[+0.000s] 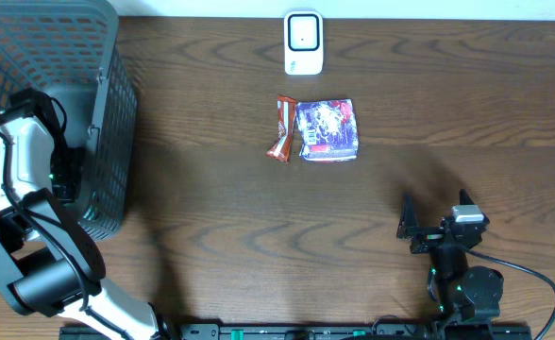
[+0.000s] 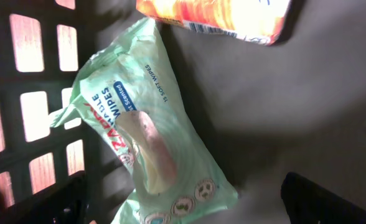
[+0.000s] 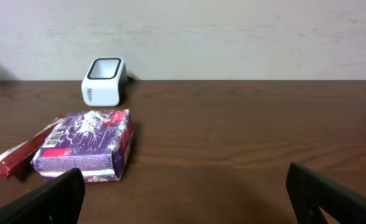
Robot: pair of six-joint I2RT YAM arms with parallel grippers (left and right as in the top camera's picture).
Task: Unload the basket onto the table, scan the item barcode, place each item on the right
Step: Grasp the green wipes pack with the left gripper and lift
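Black fingers (image 2: 46, 204) of the left gripper (image 2: 189, 208) stand spread wide, pinching nothing, above a green wipes pack (image 2: 139, 137) lying in the basket (image 1: 32, 57) at 9 o'clock on the table (image 1: 259, 236), an orange packet (image 2: 220, 15) beside it. At 5 o'clock the right gripper (image 3: 186, 199) is likewise spread and empty, touching nothing. At 12 o'clock sits the scanner (image 1: 304, 42), with a purple pack (image 1: 327, 130) and a red-brown bar (image 1: 282, 127) just at its 6 o'clock. By my judgement the wipes are not yet grasped, so pickup, carry and scan all remain
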